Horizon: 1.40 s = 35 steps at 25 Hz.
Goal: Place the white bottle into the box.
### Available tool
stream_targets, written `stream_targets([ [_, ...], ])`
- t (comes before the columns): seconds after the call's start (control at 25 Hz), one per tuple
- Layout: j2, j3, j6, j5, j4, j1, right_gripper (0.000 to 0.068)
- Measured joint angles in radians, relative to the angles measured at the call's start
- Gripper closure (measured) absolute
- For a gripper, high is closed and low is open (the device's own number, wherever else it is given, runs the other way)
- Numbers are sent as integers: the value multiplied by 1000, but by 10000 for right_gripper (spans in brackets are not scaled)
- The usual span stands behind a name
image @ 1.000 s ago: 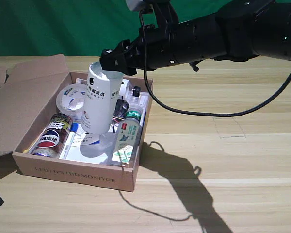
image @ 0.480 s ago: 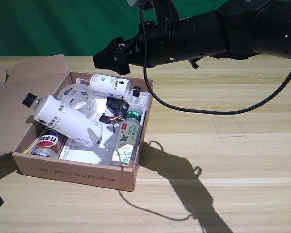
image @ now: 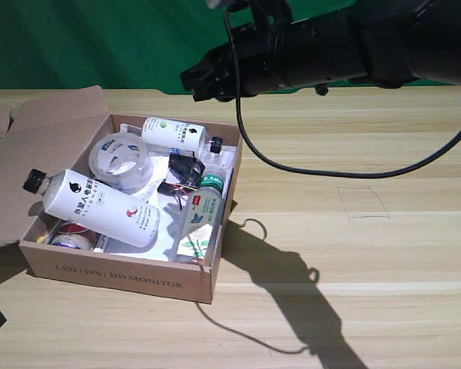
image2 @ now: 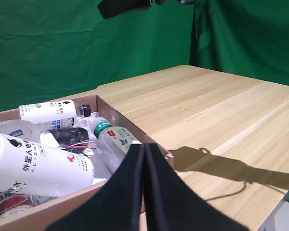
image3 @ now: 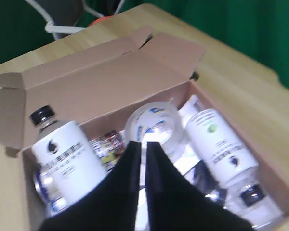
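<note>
The white bottle (image: pixel 96 209) lies on its side inside the box (image: pixel 123 278), resting on top of the other things there. Its long axis runs slantwise, with the black cap (image: pixel 34 181) pointing toward the box's left wall in the exterior view, next to the open flap (image: pixel 31 165), and its base toward the middle of the box near the front wall. The lettered side with a small red mark faces up.

My right arm (image: pixel 330 50) reaches in from the exterior view's right, stretched nearly level above the back edge of the box, well clear of everything in it. My gripper (image: pixel 194 83) hangs in the air beyond the box's back right corner, empty and touching nothing. In my right wrist view the two dark fingers (image3: pixel 118 192) sit close together with only a thin slit between them, so the hand is closed on nothing.

Also in the box are a roll of clear tape (image: pixel 121 160), a smaller white bottle (image: pixel 173 134) along the back wall, and a clear bottle with a green cap (image: pixel 200 215) along the right wall.
</note>
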Motion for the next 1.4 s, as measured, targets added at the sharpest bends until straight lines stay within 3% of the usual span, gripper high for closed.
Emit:
stream_targets([
  [0.32, -235, 53, -5, -373, -34, 0, 680],
  [0.68, -512, 429, -75, -708, 5, 0, 680],
  [1.0, -694, 674, -78, -801, 50, 0, 680],
  [1.4, -740, 759, -82, -820, 282, 0, 680],
])
